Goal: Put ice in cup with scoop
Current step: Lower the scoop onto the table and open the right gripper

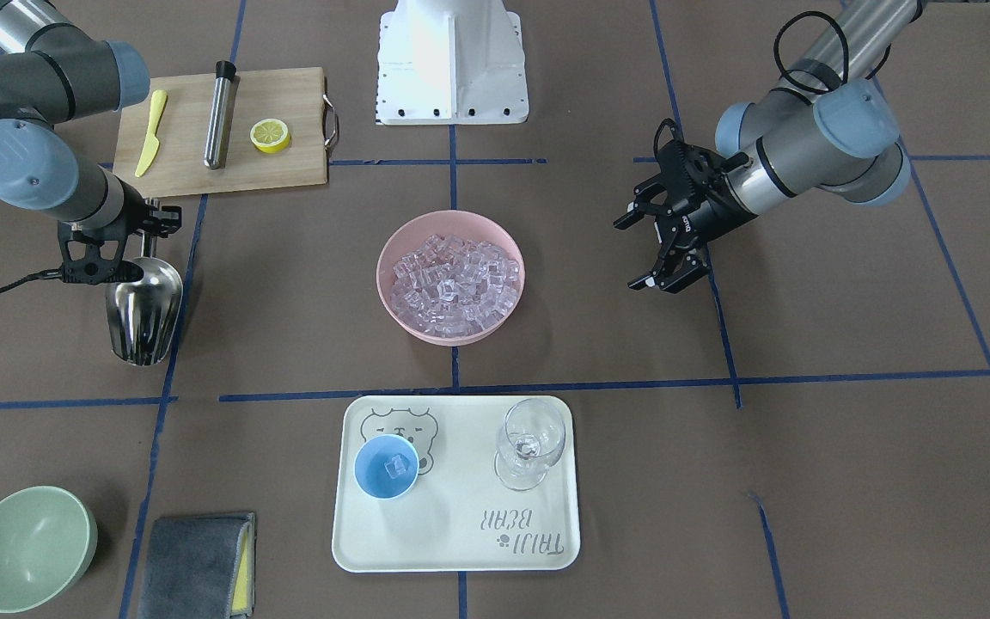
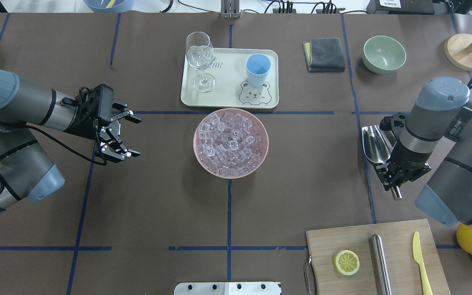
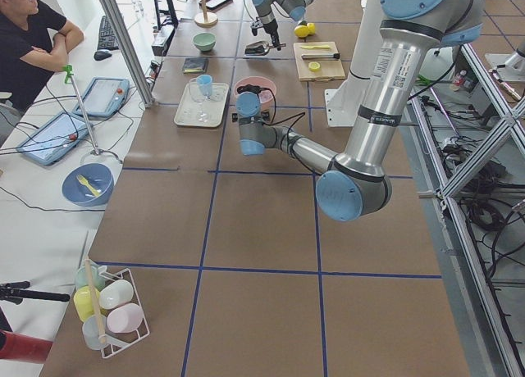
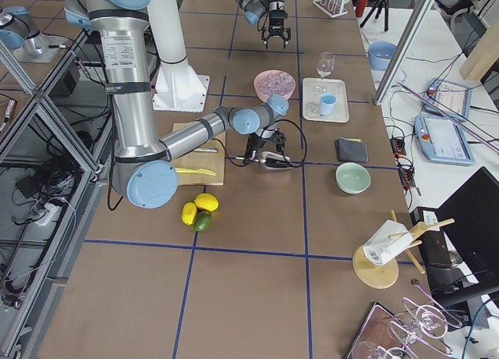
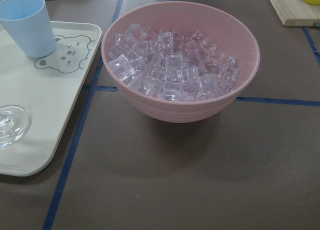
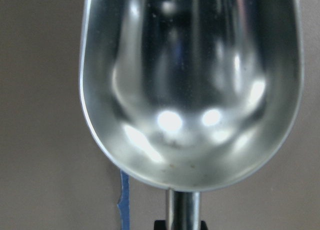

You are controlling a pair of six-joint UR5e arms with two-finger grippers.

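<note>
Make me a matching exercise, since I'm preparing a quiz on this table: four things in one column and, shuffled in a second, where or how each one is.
Things
1. cup
2. scoop
3. pink bowl
4. lemon half

Place or state
A. on the wooden board
B. empty, held by the right tool
C. on the tray, with one ice cube inside
D. heaped with ice

Pairs: 1-C, 2-B, 3-D, 4-A
</note>
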